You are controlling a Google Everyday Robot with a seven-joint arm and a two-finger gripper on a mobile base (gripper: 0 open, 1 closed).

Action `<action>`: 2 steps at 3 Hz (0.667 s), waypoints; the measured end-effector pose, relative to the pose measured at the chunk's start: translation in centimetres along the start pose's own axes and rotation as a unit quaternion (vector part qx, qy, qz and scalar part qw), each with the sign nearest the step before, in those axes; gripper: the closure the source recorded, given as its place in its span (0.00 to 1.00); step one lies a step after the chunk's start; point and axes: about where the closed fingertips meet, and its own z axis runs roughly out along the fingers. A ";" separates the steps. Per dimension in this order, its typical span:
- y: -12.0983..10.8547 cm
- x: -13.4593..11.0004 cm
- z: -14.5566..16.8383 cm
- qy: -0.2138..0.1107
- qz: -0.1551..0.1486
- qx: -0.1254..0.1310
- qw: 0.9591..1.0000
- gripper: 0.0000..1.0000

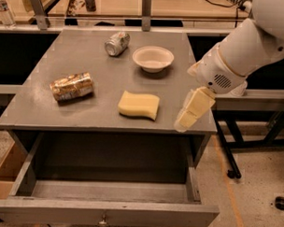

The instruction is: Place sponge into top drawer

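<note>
The pale yellow sponge lies flat on the grey table top, near its front edge and right of centre. The top drawer stands pulled out below the table, with a small metal knob on its front panel, and nothing shows inside it. My gripper hangs from the white arm over the table's front right corner, a short way right of the sponge and apart from it.
A gold-patterned can lies at the table's left. A tipped silver can and a white bowl stand at the back. A black stand leg is on the floor at right. A cardboard box sits at lower left.
</note>
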 end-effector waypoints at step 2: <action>-0.7 0.2 1.3 -0.006 0.007 0.002 1.000 0.00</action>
